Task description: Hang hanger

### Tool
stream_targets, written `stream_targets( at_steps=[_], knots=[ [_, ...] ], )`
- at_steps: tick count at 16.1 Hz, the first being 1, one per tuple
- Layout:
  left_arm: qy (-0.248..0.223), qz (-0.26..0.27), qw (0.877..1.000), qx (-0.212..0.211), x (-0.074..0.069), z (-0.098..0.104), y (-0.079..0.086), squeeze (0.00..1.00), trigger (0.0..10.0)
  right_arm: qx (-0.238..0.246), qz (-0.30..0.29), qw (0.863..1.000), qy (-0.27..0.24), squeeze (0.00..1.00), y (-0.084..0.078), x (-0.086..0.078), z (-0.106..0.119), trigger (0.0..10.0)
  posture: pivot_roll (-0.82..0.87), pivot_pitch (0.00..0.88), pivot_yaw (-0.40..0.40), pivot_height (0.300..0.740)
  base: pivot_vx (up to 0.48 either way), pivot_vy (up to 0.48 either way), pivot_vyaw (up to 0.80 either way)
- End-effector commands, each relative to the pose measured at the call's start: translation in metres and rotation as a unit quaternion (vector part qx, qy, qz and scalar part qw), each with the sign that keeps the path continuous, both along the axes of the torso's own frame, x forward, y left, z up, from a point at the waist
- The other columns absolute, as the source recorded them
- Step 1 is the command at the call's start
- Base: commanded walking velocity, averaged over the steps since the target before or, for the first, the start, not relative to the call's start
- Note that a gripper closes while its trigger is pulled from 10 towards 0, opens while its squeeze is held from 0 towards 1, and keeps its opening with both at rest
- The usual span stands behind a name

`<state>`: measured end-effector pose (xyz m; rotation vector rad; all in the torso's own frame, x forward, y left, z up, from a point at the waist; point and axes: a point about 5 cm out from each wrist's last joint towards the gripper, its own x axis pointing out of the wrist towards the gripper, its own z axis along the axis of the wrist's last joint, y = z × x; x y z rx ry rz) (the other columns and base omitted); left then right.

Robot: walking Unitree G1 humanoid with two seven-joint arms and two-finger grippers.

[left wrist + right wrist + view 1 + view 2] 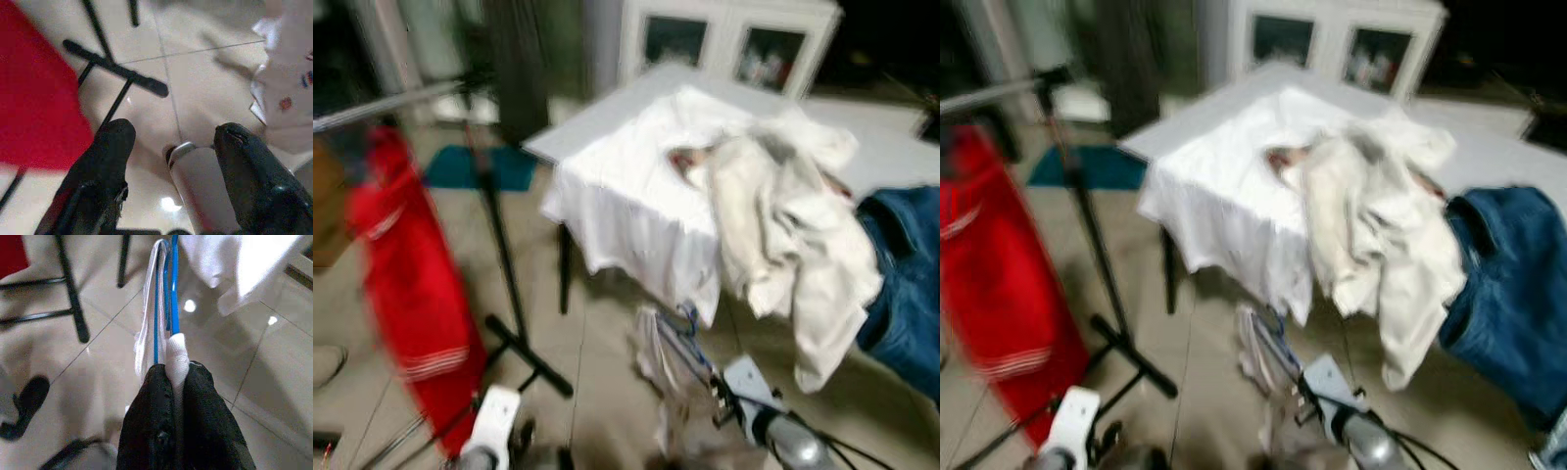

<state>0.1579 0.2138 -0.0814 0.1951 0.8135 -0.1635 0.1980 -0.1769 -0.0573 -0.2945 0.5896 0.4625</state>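
Thin blue wire hanger (172, 293), white-draped.

Beige tiled floor (607, 352), glossy, with bright light spots reflected in it. White table (607, 113) heaped with white cloths (773, 215) and blue denim (906, 284). White glass-door cabinet (724, 39) behind; teal mat (475, 166) beyond the black rack stand (504, 284).

A white rectangular tabletop (607, 113) runs from centre to upper right of the head views. A white cloth (626, 211) drapes over its near edge. A heap of cream-white garments (793, 220) lies on it, spilling over the front. Dark blue denim (906, 284) hangs at far right. Below, a pale glossy tiled floor (597, 372) carries the black T-shaped foot of a garment rack (529, 354) at lower left.
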Motion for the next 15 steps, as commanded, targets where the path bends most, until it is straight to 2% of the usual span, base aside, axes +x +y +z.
stream_targets(
  at_steps=[1,3,7,11,15],
  knots=[
    [0.024,0.001,1.0,-0.002,-0.011,-0.006,-0.005,0.0,10.0,-0.001,-0.008,1.0,-0.019,0.0,-0.004,0.006,0.005,10.0,0.06,0.0,-0.046,0.71,-0.27,0.0,0.0],
    [0.028,0.002,1.0,-0.001,-0.011,-0.007,-0.006,0.0,10.0,0.001,-0.009,1.0,-0.021,0.0,-0.003,0.007,0.005,10.0,0.06,0.0,-0.045,0.71,-0.264,0.0,0.0],
    [0.032,0.002,0.999,0.004,-0.011,-0.008,-0.006,0.0,10.0,0.003,-0.009,1.0,-0.023,0.0,-0.001,0.008,0.006,10.0,0.06,0.0,-0.045,0.71,0.0,0.0,0.0],
    [0.028,0.002,1.0,0.007,-0.009,-0.007,-0.006,0.0,10.0,0.014,-0.019,0.998,-0.065,0.0,0.001,0.017,0.015,10.0,0.06,0.0,-0.045,0.71,0.0,0.0,0.0],
    [0.003,-0.003,1.0,0.001,0.0,-0.002,-0.009,0.0,10.0,0.026,-0.018,0.994,-0.104,0.0,0.005,0.03,0.026,10.0,0.07,0.0,-0.048,0.71,0.0,0.0,0.0]
  ],
)
